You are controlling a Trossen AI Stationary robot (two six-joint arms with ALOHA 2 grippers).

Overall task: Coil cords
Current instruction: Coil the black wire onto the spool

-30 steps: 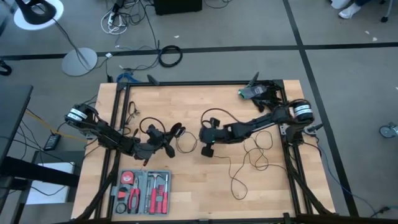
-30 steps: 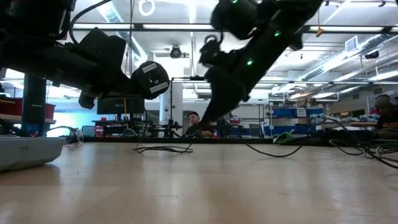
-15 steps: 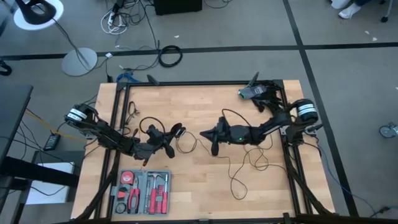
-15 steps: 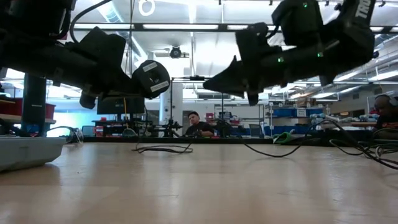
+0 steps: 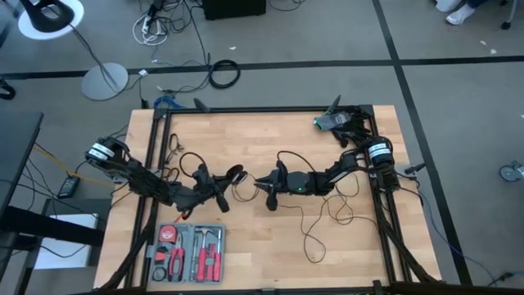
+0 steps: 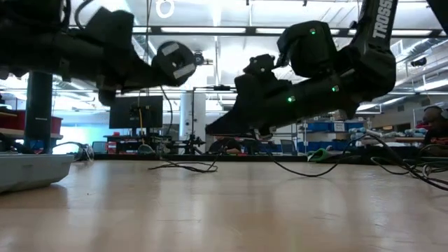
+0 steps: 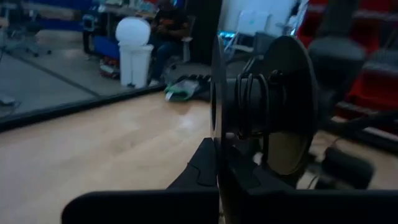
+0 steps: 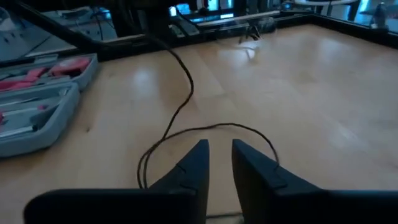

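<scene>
The pale wooden table top (image 5: 262, 238) fills a black metal frame (image 5: 155, 164) and carries everything in play. Two dark jointed arms reach in over it from opposite sides, their tips meeting near the middle.

The left arm comes in low from the left edge. Its left gripper (image 5: 219, 182) is clamped shut on a small round black puck (image 5: 235, 173), held clear of the wood; in the left wrist view the disc (image 7: 273, 121) stands edge-on between the fingers, with turns of cord wound around its hub. In the low view the same puck (image 6: 175, 61) hangs well above the table.

The right arm stretches from the right edge toward the centre. Its right gripper (image 5: 267, 185) hovers above the surface with its two dark fingers (image 8: 189, 167) a narrow gap apart and nothing between them.

A grey plastic tool case (image 5: 188, 251) with red-handled tools lies open near the front left corner, and it shows again in the right wrist view (image 8: 37, 115). A green and black device (image 5: 334, 121) sits by the back right corner.

The long thin black cord (image 5: 315, 215) runs from the puck across the middle of the table, just beneath the right gripper, and trails off in loose loops toward the front right. In the right wrist view a loop of it (image 8: 205, 130) lies flat on the wood just ahead of the fingers.
</scene>
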